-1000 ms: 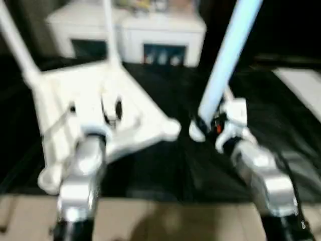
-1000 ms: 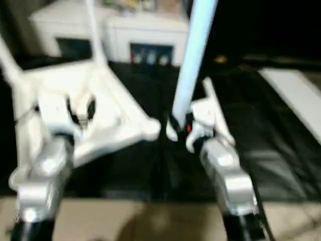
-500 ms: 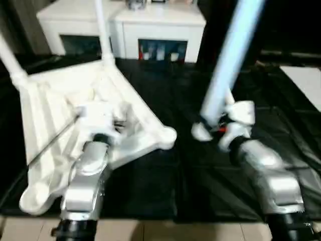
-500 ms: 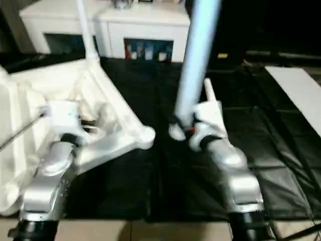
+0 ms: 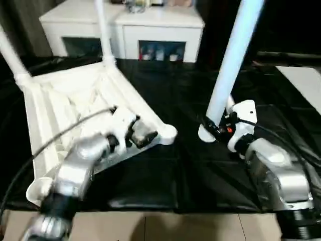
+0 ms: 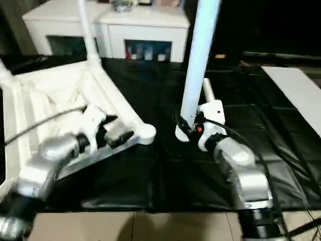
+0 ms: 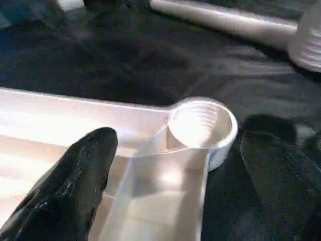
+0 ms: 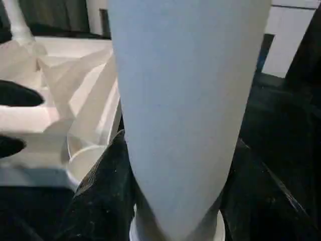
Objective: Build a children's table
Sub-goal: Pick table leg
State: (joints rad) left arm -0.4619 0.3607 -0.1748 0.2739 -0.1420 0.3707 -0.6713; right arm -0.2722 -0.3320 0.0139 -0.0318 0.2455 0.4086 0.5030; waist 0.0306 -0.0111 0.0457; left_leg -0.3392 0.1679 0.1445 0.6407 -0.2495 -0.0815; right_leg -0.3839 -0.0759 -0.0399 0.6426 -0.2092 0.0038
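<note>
- Your right gripper is clamped around the fat lower end of a white leg. In the right wrist view the black fingers press on either side of the tube, and the leg stands nearly upright, leaning a touch away from the tabletop.
- That leg's threaded base sits just above the black mat, just beside the tabletop's near free corner but not in it.
- Your left gripper is spread wide over that same corner of the tabletop. The left wrist view shows one finger over the ribbed underside and the other on the far side of the corner socket, with nothing pinched between them.
- That corner socket is a round threaded cup, empty, sticking out over the mat toward the held leg.
- The tabletop lies upside down on the mat, ribs up, taking up the left half of the work area.
- Further along the tabletop, two legs are already standing in its far corners: one at the far left and one at the back corner.
- Another leg lies flat on the mat beyond the socket, seen from the left wrist.
- Off past the held leg, away from the tabletop, a flat white board lies on the mat.
- Behind the tabletop's back corner is a white cabinet with glass doors.
</note>
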